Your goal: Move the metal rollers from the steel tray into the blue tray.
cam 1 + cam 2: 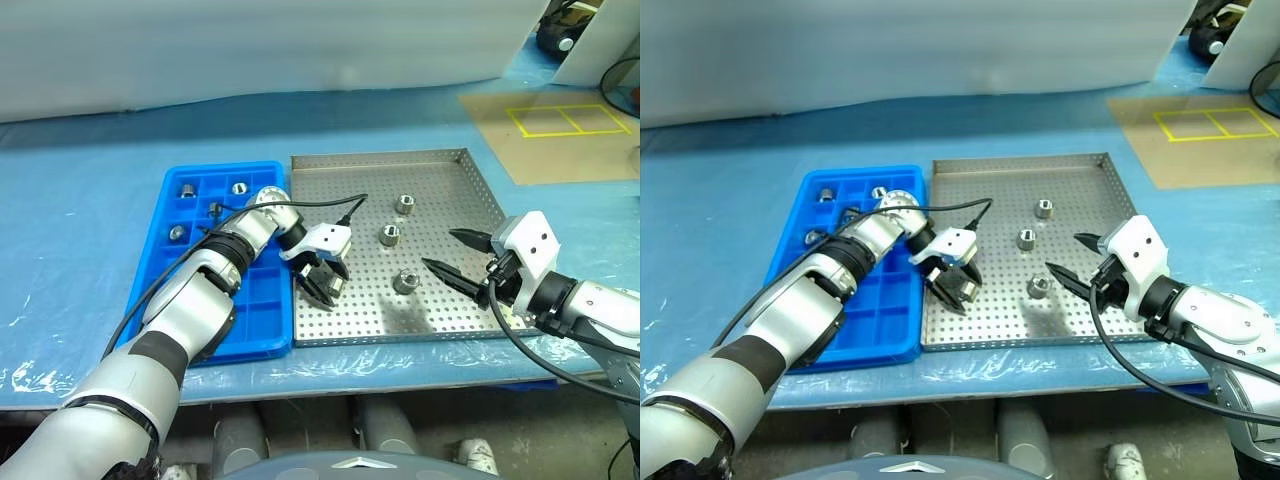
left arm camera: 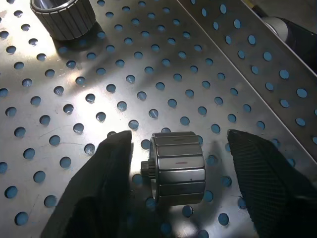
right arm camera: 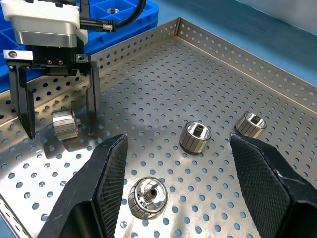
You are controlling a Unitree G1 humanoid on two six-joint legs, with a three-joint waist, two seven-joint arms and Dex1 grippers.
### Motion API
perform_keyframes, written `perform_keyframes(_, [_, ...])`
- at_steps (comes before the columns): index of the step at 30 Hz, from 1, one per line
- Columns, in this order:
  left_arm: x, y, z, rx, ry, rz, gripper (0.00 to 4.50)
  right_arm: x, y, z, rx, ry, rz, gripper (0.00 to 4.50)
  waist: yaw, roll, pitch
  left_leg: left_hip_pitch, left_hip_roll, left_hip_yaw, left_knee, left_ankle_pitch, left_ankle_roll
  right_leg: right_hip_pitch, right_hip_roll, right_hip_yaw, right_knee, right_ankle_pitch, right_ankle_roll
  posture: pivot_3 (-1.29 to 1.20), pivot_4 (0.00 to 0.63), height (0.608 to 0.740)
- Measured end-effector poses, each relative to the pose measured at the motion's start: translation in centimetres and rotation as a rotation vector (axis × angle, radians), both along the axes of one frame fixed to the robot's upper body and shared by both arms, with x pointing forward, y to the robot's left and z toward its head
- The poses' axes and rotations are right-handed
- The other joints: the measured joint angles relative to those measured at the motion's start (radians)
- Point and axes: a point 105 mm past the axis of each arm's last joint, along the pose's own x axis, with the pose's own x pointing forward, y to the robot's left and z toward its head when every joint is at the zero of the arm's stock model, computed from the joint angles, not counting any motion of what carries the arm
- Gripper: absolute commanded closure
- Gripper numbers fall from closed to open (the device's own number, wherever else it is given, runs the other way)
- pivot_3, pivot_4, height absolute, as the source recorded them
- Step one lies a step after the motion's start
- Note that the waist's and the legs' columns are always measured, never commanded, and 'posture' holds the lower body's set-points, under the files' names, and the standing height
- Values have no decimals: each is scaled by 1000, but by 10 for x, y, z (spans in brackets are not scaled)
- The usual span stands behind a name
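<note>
The metal rollers, short silver-grey ridged cylinders with hollow centres, are split between two trays on the bench (image 1: 80,200), which is covered in blue sheeting. The big square steel tray (image 1: 440,170) of shiny perforated sheet metal sits right against the bright blue plastic grid tray (image 1: 262,322), the blue one on the robot's left. Three rollers stand loose on the steel: one far (image 1: 405,204), one in the middle (image 1: 390,235), one nearest (image 1: 405,282). A fourth roller (image 2: 178,167) lies on its side near the steel tray's left edge, and the left hand (image 1: 322,281) is down over it, black fingers (image 2: 94,193) straddling it with gaps showing on both sides, so open and not gripping. The right hand (image 1: 447,252) hovers over the tray's right part, fingers spread wide, holding nothing. Over in the blue tray's far cells, four rollers sit: (image 1: 187,189), (image 1: 239,188), (image 1: 215,209), (image 1: 177,232).
</note>
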Motion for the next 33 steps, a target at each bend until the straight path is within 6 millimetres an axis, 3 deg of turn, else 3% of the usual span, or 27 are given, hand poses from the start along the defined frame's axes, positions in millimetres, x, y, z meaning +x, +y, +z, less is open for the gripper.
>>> perform_keyframes(4, [1,1,-2,7,0,12,2044,1,-1,0,1,-2,-7,1141,-10,0,0,0,0,0,0,0,0,0,0,0,0,0,0,-593,150,740])
perform_keyframes(7, [1,1,-2,11,-4,11,2585,2,-1,-1,3,1,-7,1141,-12,0,0,-1,0,0,0,-1,1,0,0,0,-1,0,0,-583,150,740])
perform_keyframes(15, [13,-1,9,-90,21,131,2585,9,4,1,4,-12,21,1141,-9,0,0,-2,-1,0,0,-1,2,-1,-1,0,-1,0,0,-514,150,740])
perform_keyframes(19, [25,-4,34,-213,65,238,2585,17,12,2,9,-15,63,1141,-6,0,0,-2,-1,0,0,-1,1,-1,-1,0,-1,0,0,-440,150,740])
perform_keyframes(22, [37,-1,68,-331,82,319,2585,25,19,5,12,-24,109,1141,-2,0,0,-2,-1,0,0,-1,1,-2,-1,0,-1,0,0,-386,150,740])
perform_keyframes(24, [43,7,86,-380,70,354,2585,32,22,6,8,-27,132,1141,2,0,0,-2,-1,0,-1,-1,1,-2,-1,0,-1,0,0,-340,150,740])
perform_keyframes(29, [57,41,99,-409,10,474,2585,49,33,7,-2,-29,204,1141,31,0,1,-2,-1,1,-4,0,-1,-4,0,0,-1,0,0,-242,150,740])
perform_keyframes(33, [65,71,125,-474,-42,575,2585,57,45,7,7,-30,270,1141,67,0,1,-2,-1,1,-7,1,-1,-4,0,-1,-1,0,0,-152,150,740])
